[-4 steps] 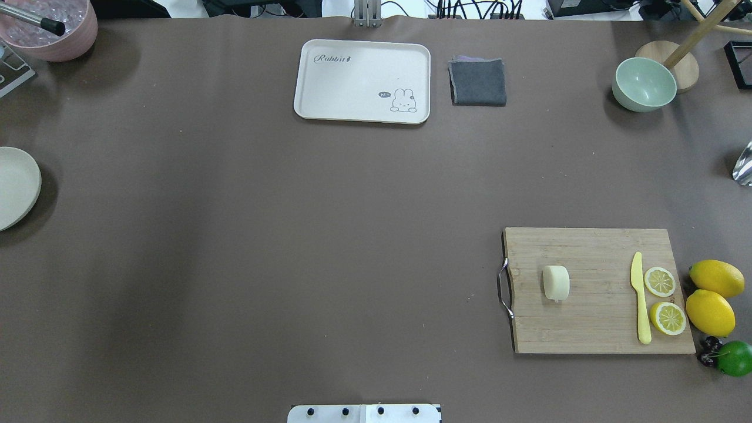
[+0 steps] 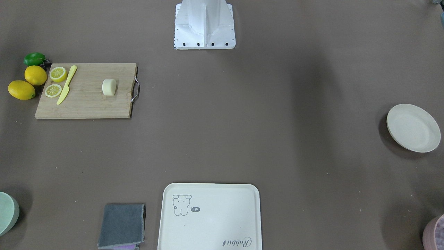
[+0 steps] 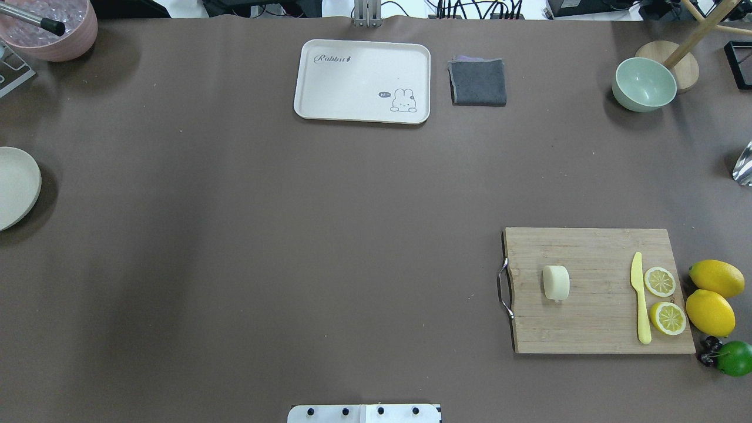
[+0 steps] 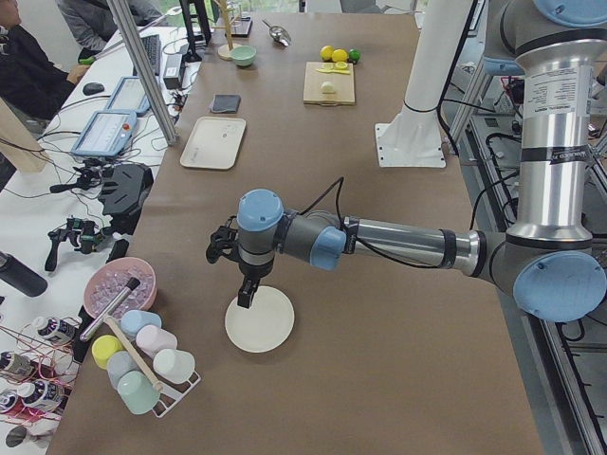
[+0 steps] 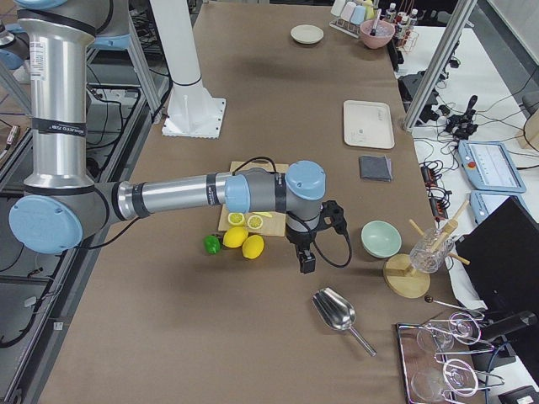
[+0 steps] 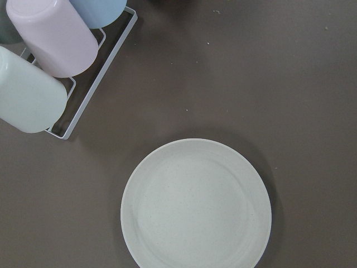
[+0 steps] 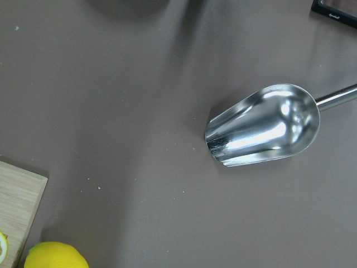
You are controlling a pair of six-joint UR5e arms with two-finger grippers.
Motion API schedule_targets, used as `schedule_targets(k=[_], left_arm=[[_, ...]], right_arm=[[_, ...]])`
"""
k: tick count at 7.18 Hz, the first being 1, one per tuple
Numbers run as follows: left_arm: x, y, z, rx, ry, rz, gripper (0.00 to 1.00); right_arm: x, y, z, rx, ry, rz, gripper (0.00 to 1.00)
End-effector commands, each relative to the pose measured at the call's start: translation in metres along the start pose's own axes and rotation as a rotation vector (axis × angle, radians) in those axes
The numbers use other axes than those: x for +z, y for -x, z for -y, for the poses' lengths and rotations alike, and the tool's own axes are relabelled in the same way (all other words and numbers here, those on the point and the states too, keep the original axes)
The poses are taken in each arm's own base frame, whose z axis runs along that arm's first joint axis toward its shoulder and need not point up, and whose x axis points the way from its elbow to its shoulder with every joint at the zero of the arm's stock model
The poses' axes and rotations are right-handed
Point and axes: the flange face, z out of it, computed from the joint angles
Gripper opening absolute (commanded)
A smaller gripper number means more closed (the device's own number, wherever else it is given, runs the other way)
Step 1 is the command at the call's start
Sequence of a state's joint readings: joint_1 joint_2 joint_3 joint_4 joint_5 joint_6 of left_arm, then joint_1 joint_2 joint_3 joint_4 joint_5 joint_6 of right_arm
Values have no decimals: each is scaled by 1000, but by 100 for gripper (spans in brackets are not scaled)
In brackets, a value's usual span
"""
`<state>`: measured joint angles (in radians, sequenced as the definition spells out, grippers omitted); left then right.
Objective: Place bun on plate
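- Pick not started: bun (image 3: 556, 282) sits on cutting board (image 3: 593, 317), plate (image 2: 412, 127) well apart at my left end.
- Left gripper (image 4: 246, 294) hangs over the plate and right gripper (image 5: 304, 259) off the board. I can't tell whether either is spread.
- Next I'd bring the right one over the bun.

- We see the tabletop (image 3: 294, 235) in a plain dull brown.
- The bun (image 3: 556, 282) is pale cream-yellow and unpatterned.
- The plate (image 6: 196, 204) is cream-white with faint speckles.
- The cutting board (image 3: 587, 323) shows light wood grain.
- The tray (image 3: 352, 88) is cream, with a grey rabbit drawing and grey script.
- The knife (image 3: 639, 299) and lemons (image 3: 716, 278) are yellow.
- The lime (image 3: 734, 358) is green.
- The cloth (image 3: 477, 82) is dark grey.
- The bowl (image 3: 644, 84) is pale green.
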<state>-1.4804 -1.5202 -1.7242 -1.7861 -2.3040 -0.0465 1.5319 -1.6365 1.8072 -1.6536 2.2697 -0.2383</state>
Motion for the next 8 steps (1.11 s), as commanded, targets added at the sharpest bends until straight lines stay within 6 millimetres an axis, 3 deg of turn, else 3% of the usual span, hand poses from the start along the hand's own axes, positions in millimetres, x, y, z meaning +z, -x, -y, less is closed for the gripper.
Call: schedule_targets(k=[1,8], left_arm=[[0,-2,-5,5,-6,0,98],[4,-5,-4,9,5,-9,97]], right_arm=[[1,1,0,0,1,4,100],[7,4,-2,-6,13,7,100]])
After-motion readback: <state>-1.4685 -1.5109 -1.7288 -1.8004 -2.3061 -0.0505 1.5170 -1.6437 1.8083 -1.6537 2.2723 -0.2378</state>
